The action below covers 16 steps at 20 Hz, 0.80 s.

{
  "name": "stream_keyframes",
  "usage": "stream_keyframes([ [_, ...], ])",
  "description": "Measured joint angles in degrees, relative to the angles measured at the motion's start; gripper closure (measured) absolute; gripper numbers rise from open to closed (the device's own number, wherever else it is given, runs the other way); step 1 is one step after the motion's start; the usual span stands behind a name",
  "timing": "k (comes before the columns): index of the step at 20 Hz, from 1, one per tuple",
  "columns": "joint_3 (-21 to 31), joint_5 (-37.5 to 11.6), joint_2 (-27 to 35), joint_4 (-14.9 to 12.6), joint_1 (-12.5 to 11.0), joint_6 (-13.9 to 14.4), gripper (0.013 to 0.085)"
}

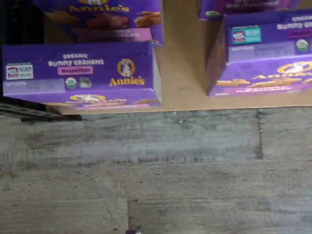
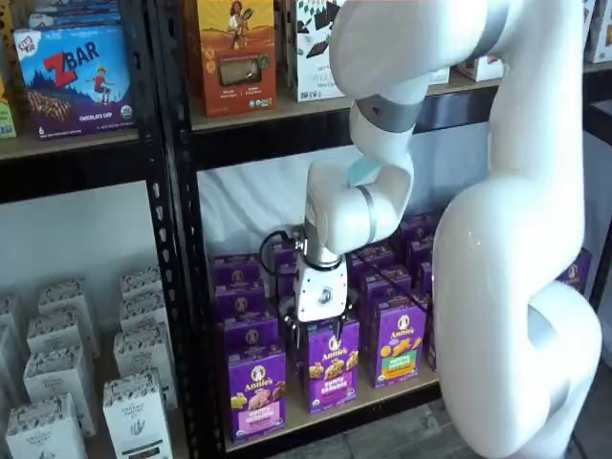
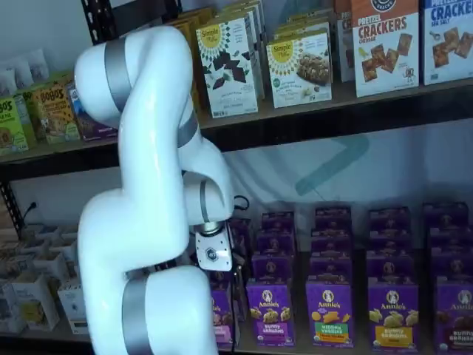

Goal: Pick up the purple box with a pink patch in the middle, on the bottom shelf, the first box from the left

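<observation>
The purple box [image 2: 256,387] stands at the front left of the bottom shelf [image 2: 378,394], with a rabbit logo, a snack picture and a pink patch. In the wrist view I see its top face [image 1: 80,70] with a pink label, at the board's front edge. In a shelf view it [image 3: 222,316] is mostly hidden behind the arm. My gripper [image 2: 312,335] hangs just above the front row, over the gap between this box and the purple-label carton [image 2: 333,368]. Its white body also shows in a shelf view [image 3: 213,255]. The fingers are dark against the boxes, so no gap can be read.
A green-patch carton [image 2: 400,344] stands further right, with rows of purple cartons behind. Another purple carton [image 1: 263,53] sits across a bare strip of tan board [image 1: 185,73]. Grey wood floor [image 1: 156,170] lies below. A black upright [image 2: 186,287] borders the left bay's white cartons [image 2: 134,406].
</observation>
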Motion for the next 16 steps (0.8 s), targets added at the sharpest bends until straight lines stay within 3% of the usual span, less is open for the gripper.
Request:
stream_keyframes([
  [4, -2.19, -0.36, 2.40, -2.10, 0.49, 2.50, 0.0130],
  [9, -4.96, -0.29, 4.84, -2.16, 1.04, 3.09, 0.0130],
  [14, -7.24, 0.67, 6.72, -0.28, 1.23, 1.54, 0.0130],
  [16, -7.99, 0.99, 7.32, -1.33, 1.08, 2.41, 0.0130],
])
